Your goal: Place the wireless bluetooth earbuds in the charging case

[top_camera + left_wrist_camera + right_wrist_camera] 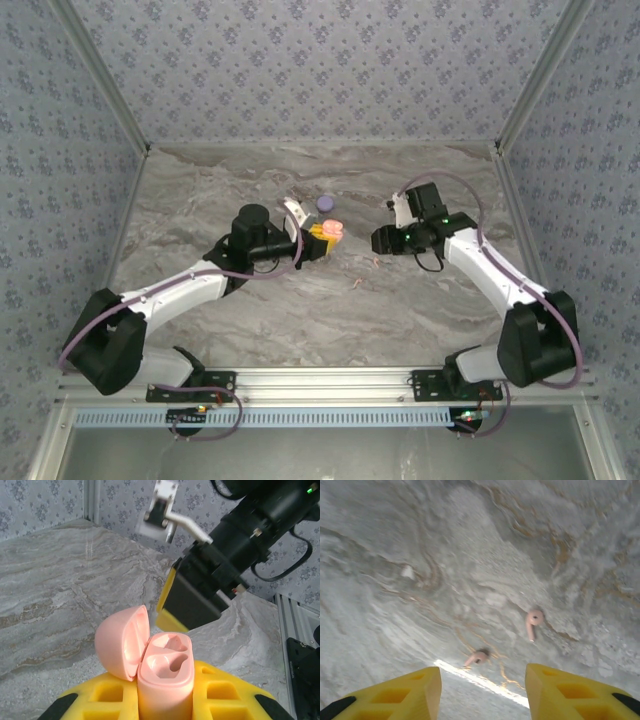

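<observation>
While left pincer (165, 700) clamps the pink charging case (165, 672) upright, lid open, right pincer (482, 680) gapes empty above two flat-lying pinkish earbuds (534, 622).

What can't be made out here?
Left wrist view: lower body of the pale pink open charging case, hidden between the left yellow fingers and cut by the bottom edge.
Top view: pinkish-orange earbuds on the grey marble table, too small to tell orientation.
Top view: small lavender round object, too small to identify.
Right wrist view: right yellow fingers, cut off by the bottom edge.
</observation>
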Robot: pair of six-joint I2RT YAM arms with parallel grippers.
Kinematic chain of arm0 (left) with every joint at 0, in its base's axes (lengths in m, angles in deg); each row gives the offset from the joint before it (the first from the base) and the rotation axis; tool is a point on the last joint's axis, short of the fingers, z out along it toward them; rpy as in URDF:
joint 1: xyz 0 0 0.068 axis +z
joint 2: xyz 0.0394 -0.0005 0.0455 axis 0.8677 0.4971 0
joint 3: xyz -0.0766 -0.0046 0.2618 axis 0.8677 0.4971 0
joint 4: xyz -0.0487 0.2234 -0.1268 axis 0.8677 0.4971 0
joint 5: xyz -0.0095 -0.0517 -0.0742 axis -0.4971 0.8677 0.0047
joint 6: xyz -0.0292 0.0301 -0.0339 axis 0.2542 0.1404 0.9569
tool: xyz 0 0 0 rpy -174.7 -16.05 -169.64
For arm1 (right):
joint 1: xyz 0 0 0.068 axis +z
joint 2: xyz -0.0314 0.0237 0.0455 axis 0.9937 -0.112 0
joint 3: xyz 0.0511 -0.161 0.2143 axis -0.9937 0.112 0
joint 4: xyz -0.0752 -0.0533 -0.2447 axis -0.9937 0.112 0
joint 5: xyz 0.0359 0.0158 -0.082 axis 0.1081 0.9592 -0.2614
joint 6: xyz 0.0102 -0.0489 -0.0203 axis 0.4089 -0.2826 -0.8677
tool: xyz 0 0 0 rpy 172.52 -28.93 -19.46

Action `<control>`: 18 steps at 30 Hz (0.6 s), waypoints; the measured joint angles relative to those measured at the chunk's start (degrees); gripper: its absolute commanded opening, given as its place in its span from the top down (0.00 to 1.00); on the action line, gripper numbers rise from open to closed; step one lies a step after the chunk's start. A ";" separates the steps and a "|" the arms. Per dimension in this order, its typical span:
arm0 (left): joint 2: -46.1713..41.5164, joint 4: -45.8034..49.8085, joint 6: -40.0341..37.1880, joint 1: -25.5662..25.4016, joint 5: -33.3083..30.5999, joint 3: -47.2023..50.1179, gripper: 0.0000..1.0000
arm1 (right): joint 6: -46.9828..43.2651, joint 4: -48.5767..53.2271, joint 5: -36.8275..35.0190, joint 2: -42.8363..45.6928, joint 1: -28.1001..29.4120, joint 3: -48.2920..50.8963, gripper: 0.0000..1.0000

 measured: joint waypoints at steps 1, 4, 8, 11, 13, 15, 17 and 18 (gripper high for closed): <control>-0.13 0.02 0.22 -0.07 -0.09 0.15 0.87 | 0.22 0.04 -0.22 -0.98 -0.22 0.11 0.56; -0.83 0.31 0.39 -0.11 -0.50 0.70 0.87 | 0.31 -0.02 -0.46 -4.04 -0.46 0.59 0.57; -1.86 0.42 0.42 -0.35 -0.90 0.98 0.86 | 0.24 -0.13 -0.48 -7.85 -0.44 1.09 0.57; -2.16 0.44 0.42 -0.70 -0.98 1.11 0.86 | 0.24 -0.66 -0.50 -10.14 -0.44 1.25 0.57; -2.19 0.44 0.42 -0.72 -1.01 1.22 0.86 | 0.24 -0.96 -0.52 -11.34 -0.44 1.29 0.57; -2.21 0.66 0.42 -0.74 -1.11 1.33 0.86 | 0.22 -1.40 -0.55 -12.57 -0.44 1.29 0.59; -2.25 0.85 0.42 -0.74 -1.14 1.33 0.86 | 0.20 -1.53 -0.59 -14.01 -0.44 1.05 0.61; -2.27 0.94 0.42 -0.74 -1.11 1.36 0.86 | 0.20 -1.57 -0.79 -14.93 -0.37 0.81 0.62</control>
